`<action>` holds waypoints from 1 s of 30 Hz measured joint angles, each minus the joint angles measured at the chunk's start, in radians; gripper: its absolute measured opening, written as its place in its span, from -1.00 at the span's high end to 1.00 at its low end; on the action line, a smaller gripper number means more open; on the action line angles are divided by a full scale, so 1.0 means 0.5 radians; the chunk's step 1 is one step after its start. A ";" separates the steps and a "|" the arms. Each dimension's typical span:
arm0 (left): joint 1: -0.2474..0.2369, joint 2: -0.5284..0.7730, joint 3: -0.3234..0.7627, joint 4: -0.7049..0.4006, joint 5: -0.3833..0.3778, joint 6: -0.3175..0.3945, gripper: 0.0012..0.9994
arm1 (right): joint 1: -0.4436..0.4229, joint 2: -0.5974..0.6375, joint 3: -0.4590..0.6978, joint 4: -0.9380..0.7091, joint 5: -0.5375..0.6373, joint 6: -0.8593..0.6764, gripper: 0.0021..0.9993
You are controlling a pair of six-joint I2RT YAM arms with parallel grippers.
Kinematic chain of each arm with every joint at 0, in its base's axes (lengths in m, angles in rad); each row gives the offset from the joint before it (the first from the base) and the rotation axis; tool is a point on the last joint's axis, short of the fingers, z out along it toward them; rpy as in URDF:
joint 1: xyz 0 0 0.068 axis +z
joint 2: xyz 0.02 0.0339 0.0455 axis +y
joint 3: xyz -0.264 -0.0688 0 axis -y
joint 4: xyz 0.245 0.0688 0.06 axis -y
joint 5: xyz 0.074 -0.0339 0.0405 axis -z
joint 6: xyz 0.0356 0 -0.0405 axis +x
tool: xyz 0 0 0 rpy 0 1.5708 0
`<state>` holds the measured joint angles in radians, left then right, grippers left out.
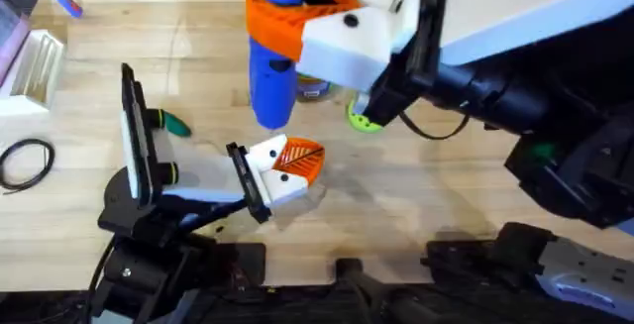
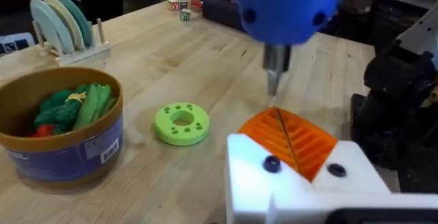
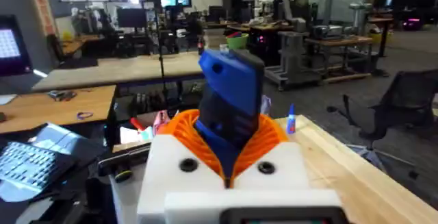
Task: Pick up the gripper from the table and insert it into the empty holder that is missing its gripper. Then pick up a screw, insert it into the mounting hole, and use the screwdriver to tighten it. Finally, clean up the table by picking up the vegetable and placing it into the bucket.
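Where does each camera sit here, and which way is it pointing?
Overhead: above the arm bases, looking down at the table; right arm raised holding the screwdriver.
Left wrist: low beside the holder, facing the bucket; the gripper at its bottom edge.
Right wrist: facing the room; right gripper clamps the screwdriver.
Shared: all three show the screwdriver.

We see the right claw [image 1: 297,27], white w/ orange pads, clamped on the blue screwdriver [image 1: 270,81], held upright w/ tip pointing down just above the gripper [image 1: 287,170]. That gripper sits against the holder [image 1: 248,180] on the black stand, near the worktop [image 1: 416,205] front edge. A green vegetable [image 1: 176,123] lies beside the taller black plate [image 1: 134,131]. Light green disc [image 1: 363,118] peeks out under the right arm. Black cable loop [image 1: 25,161] and white rack [image 1: 35,66] at far left.
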<state>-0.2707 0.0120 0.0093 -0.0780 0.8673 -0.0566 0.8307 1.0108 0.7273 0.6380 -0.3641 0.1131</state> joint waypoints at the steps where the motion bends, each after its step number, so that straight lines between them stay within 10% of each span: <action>1: 0.000 0.000 0.000 0.000 0.000 0.000 0.99 | 0.015 0.006 0.000 -0.004 0.000 0.000 0.96; 30: 0.000 0.000 0.000 0.000 0.000 0.000 0.99 | 0.090 0.116 -0.005 -0.093 -0.001 0.032 0.96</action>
<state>-0.2707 0.0120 0.0093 -0.0780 0.8673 -0.0566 0.8756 1.0691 0.7246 0.5915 -0.3645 0.1293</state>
